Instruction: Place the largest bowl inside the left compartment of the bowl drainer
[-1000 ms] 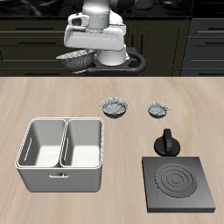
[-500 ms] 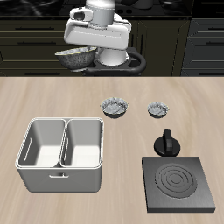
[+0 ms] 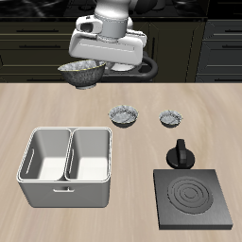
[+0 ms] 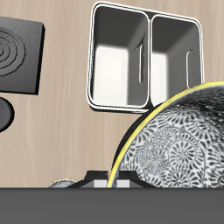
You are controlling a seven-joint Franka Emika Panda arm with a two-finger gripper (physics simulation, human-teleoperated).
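My tool [image 3: 87,59] grips the largest bowl [image 3: 81,71] by its rim, high above the counter's [image 3: 57,109] back edge. The wood-grain counter is bare around the bowl drainer [image 3: 68,166], which sits near the front edge. Dark cabinets [image 3: 33,47] are behind.

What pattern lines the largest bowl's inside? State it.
A swirling floral white-grey pattern lines the largest bowl, clearest in the wrist view.

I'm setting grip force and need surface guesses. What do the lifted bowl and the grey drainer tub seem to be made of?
The largest bowl: probably glazed ceramic, judging by its dark outside, floral patterned inside and thin pale rim. The bowl drainer: looks like moulded matte plastic, uniformly light grey with rounded corners and thick smooth walls. Being simulator renders, neither is certain.
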